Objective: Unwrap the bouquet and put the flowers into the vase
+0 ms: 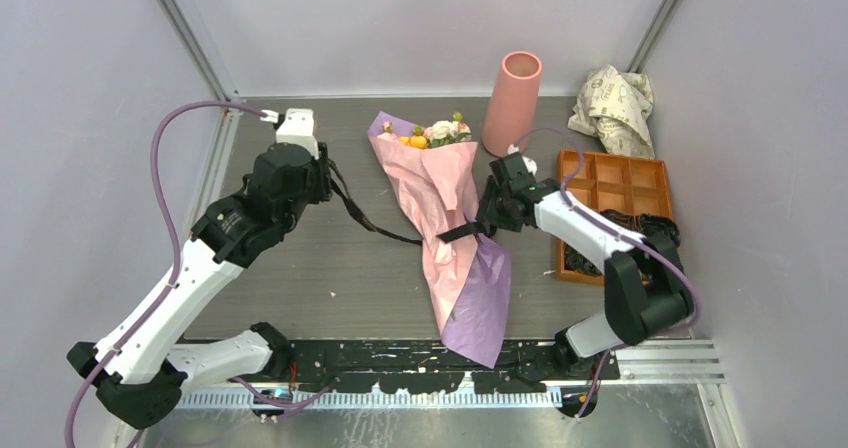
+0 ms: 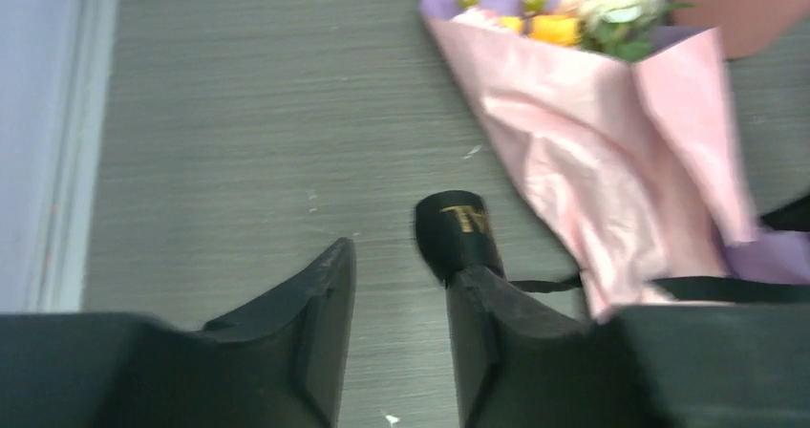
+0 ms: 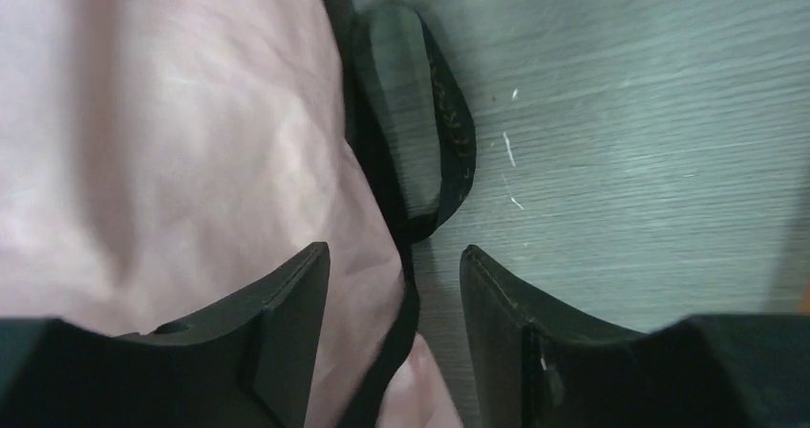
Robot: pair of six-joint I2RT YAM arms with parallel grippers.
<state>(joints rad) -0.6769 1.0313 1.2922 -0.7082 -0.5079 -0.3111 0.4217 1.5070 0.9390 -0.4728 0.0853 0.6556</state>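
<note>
Left claw (image 2: pixel 399 266) is partly spread and pinches nothing; the black ribbon (image 2: pixel 458 229) end touches 1 finger. Right claw (image 3: pixel 394 256) is spread, straddling the ribbon. 1 bouquet (image 1: pixel 450 218) lies mid-desk (image 1: pixel 300 268), with 1 vase (image 1: pixel 512 103) at its 1 o'clock.

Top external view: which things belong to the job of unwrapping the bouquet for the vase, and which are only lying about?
For the job: the bouquet, its black ribbon, the flowers, the vase.
Lying about: the crumpled cream paper, the orange tray.
</note>
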